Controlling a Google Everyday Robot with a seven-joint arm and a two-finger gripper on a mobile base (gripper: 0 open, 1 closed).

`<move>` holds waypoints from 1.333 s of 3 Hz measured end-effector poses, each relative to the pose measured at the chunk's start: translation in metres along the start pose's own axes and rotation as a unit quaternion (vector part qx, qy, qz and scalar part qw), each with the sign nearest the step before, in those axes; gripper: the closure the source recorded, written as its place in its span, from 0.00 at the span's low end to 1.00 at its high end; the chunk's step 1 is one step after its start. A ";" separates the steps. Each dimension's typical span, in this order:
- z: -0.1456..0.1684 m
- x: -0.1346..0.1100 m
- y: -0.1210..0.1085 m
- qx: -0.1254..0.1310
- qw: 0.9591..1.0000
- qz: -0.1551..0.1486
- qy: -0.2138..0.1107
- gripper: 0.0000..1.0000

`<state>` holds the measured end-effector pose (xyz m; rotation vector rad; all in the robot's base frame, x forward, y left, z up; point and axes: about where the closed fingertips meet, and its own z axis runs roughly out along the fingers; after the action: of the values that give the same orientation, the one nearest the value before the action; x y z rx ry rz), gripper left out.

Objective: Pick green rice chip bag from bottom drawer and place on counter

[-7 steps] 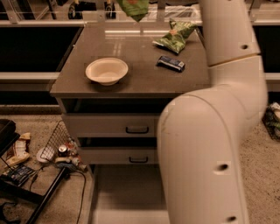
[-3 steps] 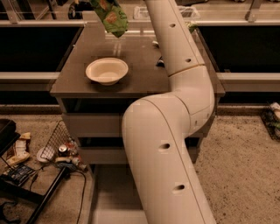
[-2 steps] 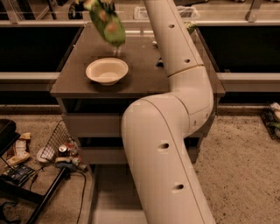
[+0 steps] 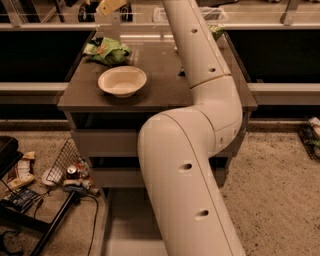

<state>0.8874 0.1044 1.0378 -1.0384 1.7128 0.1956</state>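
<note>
1. My gripper (image 4: 113, 6) hangs at the very top of the camera view, above the back left corner of the tabletop (image 4: 157, 92). Whether it is spread or closed cannot be told from here.
2. The green rice chip bag (image 4: 107, 50) lies crumpled on that back left corner, just behind the white bowl (image 4: 122, 80) and apart from my gripper. It rests on the counter surface and is not in my hold.
3. The bottom drawer (image 4: 131, 217) stands pulled out below, and what shows of its flat floor carries no bag. My own arm (image 4: 190, 165) covers its right side and most of the cabinet front.
4. A sliver of a second green bag (image 4: 217, 32) shows behind my arm at the back right; it is not my target.
5. My reading: the placing step looks done or all but done, with the bag sitting crumpled and close to the edge.
6. The next move calls for lifting straight up and away, so that nothing catches the bag or knocks the bowl, then drawing the arm back from the tabletop.
</note>
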 end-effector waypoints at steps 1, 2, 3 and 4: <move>-0.017 0.019 -0.021 0.031 0.999 0.021 0.039 0.00; -0.077 0.042 -0.068 0.107 0.987 0.072 0.099 0.00; -0.158 0.066 -0.106 0.177 0.964 0.141 0.139 0.00; -0.269 0.069 -0.137 0.261 0.935 0.201 0.132 0.00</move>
<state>0.7942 -0.1733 1.1387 -0.3247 2.0587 -0.1463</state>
